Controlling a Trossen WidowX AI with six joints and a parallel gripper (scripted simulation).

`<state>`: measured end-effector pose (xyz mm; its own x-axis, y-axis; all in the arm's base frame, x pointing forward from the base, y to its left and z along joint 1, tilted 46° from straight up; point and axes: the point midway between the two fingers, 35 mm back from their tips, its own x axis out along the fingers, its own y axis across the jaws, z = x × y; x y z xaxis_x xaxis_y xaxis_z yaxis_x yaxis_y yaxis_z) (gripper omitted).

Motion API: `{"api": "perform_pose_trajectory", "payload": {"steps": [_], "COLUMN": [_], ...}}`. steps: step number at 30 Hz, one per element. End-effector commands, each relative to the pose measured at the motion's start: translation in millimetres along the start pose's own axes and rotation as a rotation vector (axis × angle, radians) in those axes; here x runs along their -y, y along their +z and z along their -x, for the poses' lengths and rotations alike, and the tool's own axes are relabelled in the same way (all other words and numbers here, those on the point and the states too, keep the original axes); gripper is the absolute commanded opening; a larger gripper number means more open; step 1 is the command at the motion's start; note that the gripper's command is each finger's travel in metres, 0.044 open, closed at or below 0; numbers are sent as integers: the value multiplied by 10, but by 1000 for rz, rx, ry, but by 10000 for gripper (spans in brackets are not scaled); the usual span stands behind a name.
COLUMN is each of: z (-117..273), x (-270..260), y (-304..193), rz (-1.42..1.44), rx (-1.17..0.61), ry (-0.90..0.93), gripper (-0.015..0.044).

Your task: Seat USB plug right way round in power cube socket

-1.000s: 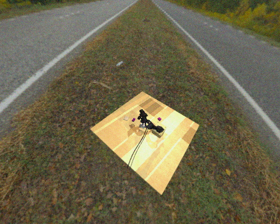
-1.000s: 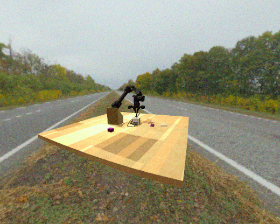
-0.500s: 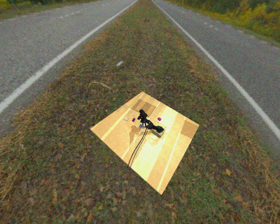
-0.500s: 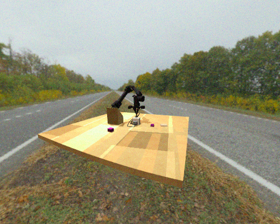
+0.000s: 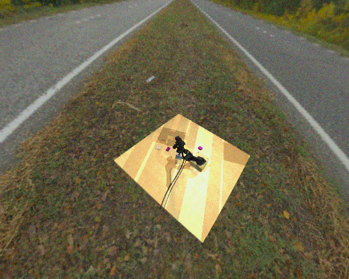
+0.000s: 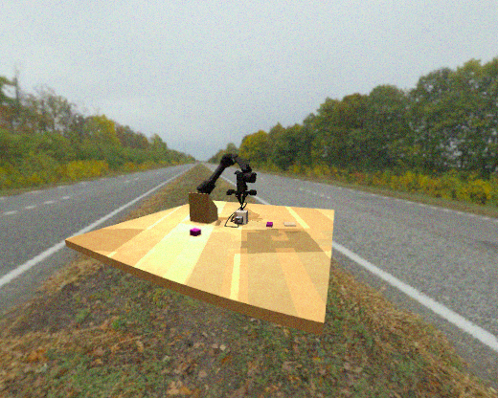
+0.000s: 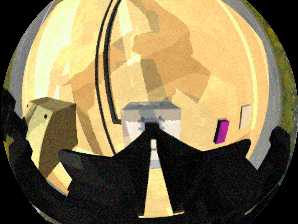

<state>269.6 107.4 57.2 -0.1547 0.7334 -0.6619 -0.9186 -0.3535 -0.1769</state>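
The power cube [image 5: 178,156] [image 6: 244,217] [image 7: 172,113] is a small pale grey box on the table, right under the arm's hand. My gripper [image 6: 242,208] [image 7: 153,133] points down at the cube's top, with its fingertips close together at the middle of it. It is shut on the USB plug, which is almost wholly hidden between the dark fingertips. The socket is hidden too, so how deep the plug sits and which way round it is cannot be told. A dark piece [image 6: 238,220] shows on the cube's side in the exterior view.
Black cables [image 5: 175,178] [image 7: 106,65] run from near the cube across the table. A brown block [image 6: 202,209] [image 7: 50,131] stands under the arm's base. One purple block [image 5: 168,149] [image 6: 269,224] [image 7: 221,131] and a pale flat piece [image 5: 158,147] [image 6: 289,224] [image 7: 245,116] lie beside the cube; another purple block [image 5: 200,147] [image 6: 195,232] lies farther off.
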Motion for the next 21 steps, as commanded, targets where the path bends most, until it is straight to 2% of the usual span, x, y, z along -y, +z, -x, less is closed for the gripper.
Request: {"api": "perform_pose_trajectory", "payload": {"steps": [1, 21], "z": [-15, -39], "x": [1, 1], "y": [6, 5], "rz": [-4, -4], "rx": [5, 5], "ry": [0, 0], "gripper": [0, 0]}}
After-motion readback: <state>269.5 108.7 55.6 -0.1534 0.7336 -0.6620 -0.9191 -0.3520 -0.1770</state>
